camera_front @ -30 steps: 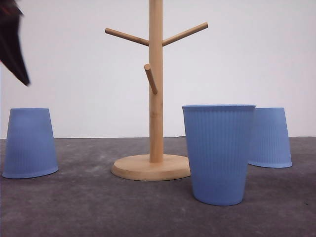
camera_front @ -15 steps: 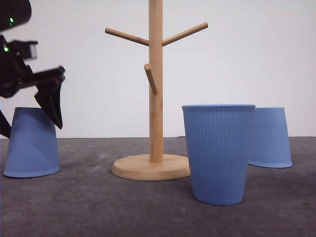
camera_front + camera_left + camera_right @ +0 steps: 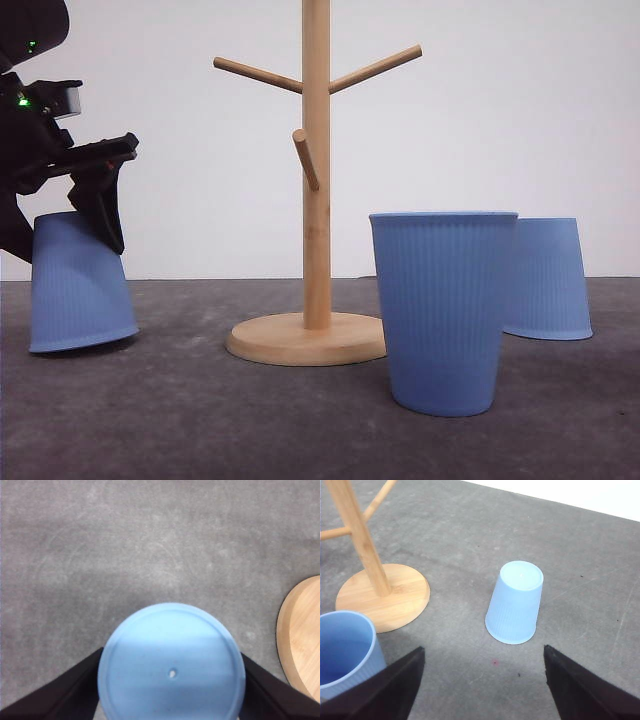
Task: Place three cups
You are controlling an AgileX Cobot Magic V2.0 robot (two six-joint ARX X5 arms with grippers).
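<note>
Three light-blue ribbed cups stand on the grey table. The left cup (image 3: 80, 285) is upside down and tilted, its rim lifted on the side toward the rack. My left gripper (image 3: 58, 225) is shut on it. In the left wrist view the black fingers (image 3: 60, 695) press both sides of the cup (image 3: 171, 665) just below its flat base. An upright cup (image 3: 443, 310) stands in front at the right, and another upside-down cup (image 3: 548, 280) sits behind it. My right gripper (image 3: 485, 700) hangs open above the table, short of the upside-down cup (image 3: 515, 605), with nothing between its fingers.
A wooden cup rack (image 3: 316, 200) with three angled pegs stands mid-table on a round base (image 3: 302, 635), right of the held cup. In the right wrist view the rack base (image 3: 385, 597) lies beyond the upright cup (image 3: 345, 650). A white wall backs the table.
My left gripper came down over the left cup and closed on it. The cup has shifted slightly toward the rack and tipped. The other cups and the rack have not moved.
</note>
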